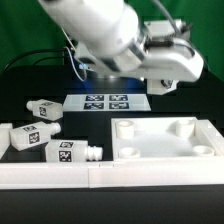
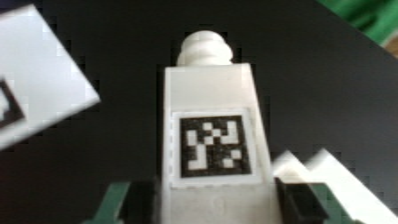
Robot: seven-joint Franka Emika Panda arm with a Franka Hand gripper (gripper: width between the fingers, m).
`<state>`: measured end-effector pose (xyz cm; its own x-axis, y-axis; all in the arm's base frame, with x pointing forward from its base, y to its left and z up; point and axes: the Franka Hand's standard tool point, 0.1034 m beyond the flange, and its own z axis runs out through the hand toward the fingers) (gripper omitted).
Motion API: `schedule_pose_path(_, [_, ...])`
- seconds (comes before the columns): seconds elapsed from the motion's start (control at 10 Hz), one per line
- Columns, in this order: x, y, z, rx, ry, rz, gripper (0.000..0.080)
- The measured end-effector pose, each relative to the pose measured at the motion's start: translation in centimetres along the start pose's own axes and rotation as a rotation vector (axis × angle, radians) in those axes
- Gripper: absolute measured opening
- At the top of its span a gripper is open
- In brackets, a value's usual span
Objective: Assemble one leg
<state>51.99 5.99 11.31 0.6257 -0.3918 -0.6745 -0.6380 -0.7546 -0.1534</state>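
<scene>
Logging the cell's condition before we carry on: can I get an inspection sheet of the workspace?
Surface: black table; marker board lying flat; white rail along the near edge.
Job's things: one leg between the fingers, peg pointing away; three loose legs lying at the exterior view's left; white top at its right.
Clutter: nothing seen.
Grippers: hand appears shut on the leg.
Cables: dark cables behind the table.
Surroundings: green backdrop.
</scene>
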Motion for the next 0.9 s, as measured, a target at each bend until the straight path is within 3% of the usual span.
schedule_pose_path(0.3, [-0.1, -0.5, 0.2, 0.009, 0.19, -0.004, 0.0285])
schedule_pose_path(0.4, [0.7, -0.9, -0.2, 0.015, 0.272, -0.023, 0.0285])
schedule_pose_path(0.5, [1.3, -1.2, -1.0, 0.009, 0.347, -0.056, 0.0285])
schedule_pose_path(0.6, [1.3, -1.9, -3.0, 0.017, 0.37, -0.09, 0.0285])
schedule_pose_path(0.7, [2.1, -3.2, -5.3, 0.026, 0.445, -0.119, 0.0285])
schedule_pose_path(0.8, [2.5, -4.6, -6.9, 0.011, 0.542, -0.164, 0.0285])
schedule_pose_path(0.9, [1.5, -5.6, -6.7, 0.017, 0.567, -0.135, 0.0285])
